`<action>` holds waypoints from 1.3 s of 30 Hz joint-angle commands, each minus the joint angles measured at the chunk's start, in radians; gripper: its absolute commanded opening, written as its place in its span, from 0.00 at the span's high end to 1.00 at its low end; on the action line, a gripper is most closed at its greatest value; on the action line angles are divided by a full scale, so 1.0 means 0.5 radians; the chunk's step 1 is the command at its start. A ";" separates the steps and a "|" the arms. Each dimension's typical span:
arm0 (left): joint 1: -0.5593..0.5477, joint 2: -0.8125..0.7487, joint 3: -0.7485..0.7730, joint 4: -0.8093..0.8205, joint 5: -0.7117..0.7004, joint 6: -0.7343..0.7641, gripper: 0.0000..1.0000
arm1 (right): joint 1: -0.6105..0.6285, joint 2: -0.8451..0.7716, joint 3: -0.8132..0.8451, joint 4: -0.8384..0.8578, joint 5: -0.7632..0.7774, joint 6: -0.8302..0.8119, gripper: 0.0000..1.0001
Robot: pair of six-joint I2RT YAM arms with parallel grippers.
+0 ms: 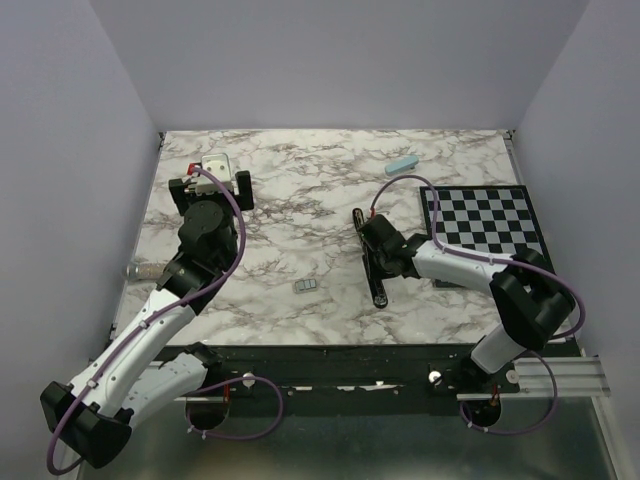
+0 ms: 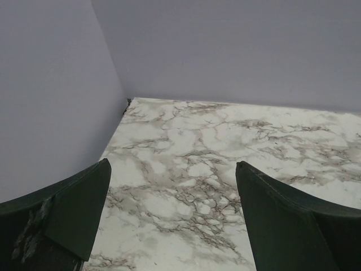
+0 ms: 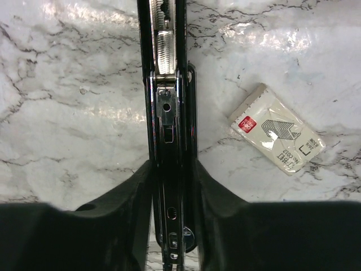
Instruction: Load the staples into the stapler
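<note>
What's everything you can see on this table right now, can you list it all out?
stapler: one, black with its silvery channel showing, near the table's middle
staples: one small pack, grey-white with a red label, flat on the marble beside the stapler, not touching it
blue block: one, light blue, far side
checkered mat: one, black and white, right side
table: one, white-grey marble
left claw: one, dark, open near the far left corner, holding nothing
right claw: one, dark, closed on the stapler
</note>
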 commanded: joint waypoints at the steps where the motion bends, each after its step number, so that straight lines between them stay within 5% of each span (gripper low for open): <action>1: 0.015 0.013 -0.001 -0.006 0.022 -0.018 0.01 | 0.002 0.007 0.031 0.057 0.070 0.099 0.53; 6: 0.015 0.007 -0.001 -0.006 0.025 -0.015 0.01 | -0.001 -0.109 0.113 0.027 0.125 0.060 0.18; 14: 0.015 -0.020 -0.007 0.000 0.022 -0.015 0.01 | -0.182 0.010 0.597 -0.227 0.493 0.108 0.00; 21: 0.015 -0.026 -0.007 0.003 0.022 -0.009 0.01 | -0.424 0.381 1.165 -0.422 0.580 0.121 0.00; 39: 0.015 0.001 -0.004 0.000 0.053 -0.006 0.01 | -1.013 1.167 1.954 -0.259 0.025 0.369 0.13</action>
